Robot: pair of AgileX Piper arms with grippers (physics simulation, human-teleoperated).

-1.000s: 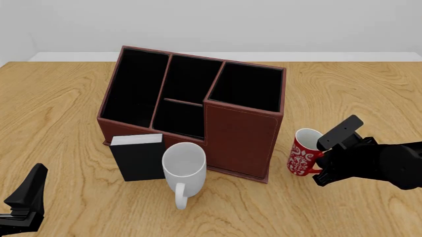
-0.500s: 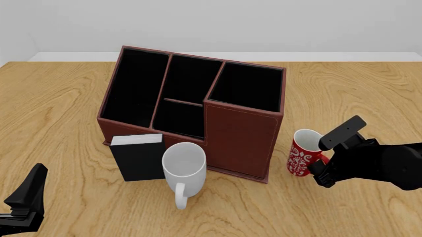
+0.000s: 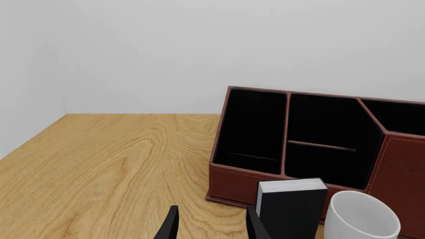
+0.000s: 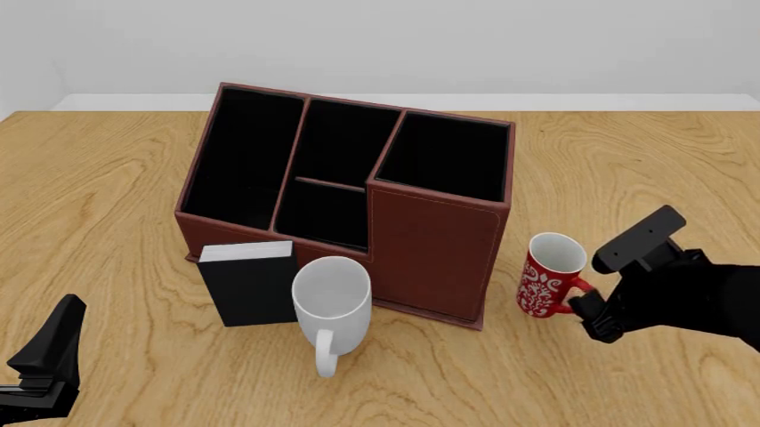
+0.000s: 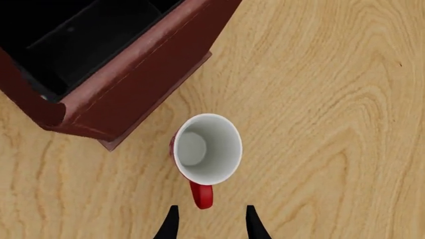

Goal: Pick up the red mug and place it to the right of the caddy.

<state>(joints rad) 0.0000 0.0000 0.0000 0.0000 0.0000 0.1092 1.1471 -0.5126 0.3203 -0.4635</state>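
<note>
The red mug (image 4: 547, 278) with its white floral pattern stands upright on the table just right of the caddy (image 4: 433, 242). Its handle points toward my right gripper (image 4: 590, 313). In the right wrist view the mug (image 5: 206, 148) shows its white inside, beside the caddy's corner (image 5: 133, 94). The right gripper (image 5: 211, 224) is open, and the handle's end sits just at its fingertips (image 5: 171, 221) without being clamped. My left gripper (image 4: 48, 354) rests at the near left corner, open and holding nothing (image 3: 211, 226).
A plain white mug (image 4: 333, 298) and a small black box with a white top (image 4: 249, 285) stand against the caddy's near side. Both also appear in the left wrist view, the white mug (image 3: 362, 219) beside the box (image 3: 292, 204). Bare wood lies right of the red mug.
My right gripper has drawn back to the right and off the red mug's handle. The mug stays standing beside the caddy. The left arm has not moved.
</note>
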